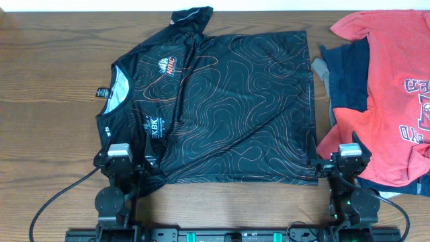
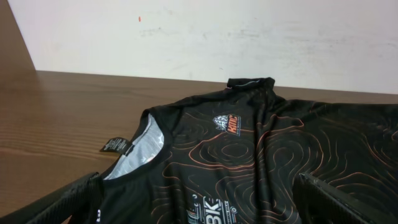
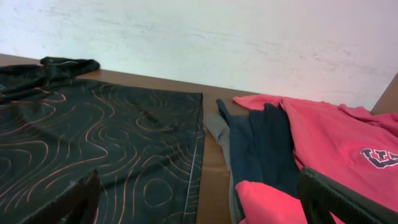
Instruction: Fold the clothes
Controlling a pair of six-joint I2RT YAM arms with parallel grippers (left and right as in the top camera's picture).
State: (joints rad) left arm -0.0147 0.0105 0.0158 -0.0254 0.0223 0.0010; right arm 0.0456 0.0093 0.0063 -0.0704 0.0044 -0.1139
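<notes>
Hovering – left gripper [image 1: 130, 163], right gripper [image 1: 347, 163] gaping, empty | risk: right pinch snags red letter-print T-shirt [image 1: 390, 74] beside black orange-contoured T-shirt [image 1: 228, 101] hem

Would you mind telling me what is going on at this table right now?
Two robot arms are set up to fold the black T-shirt, which lies spread flat on the table with its collar to the robot's left. The left arm sits at the near sleeve and the right arm at the near hem corner, both with jaws open and nothing gripped. A red T-shirt and a navy garment lie piled at the right.
</notes>
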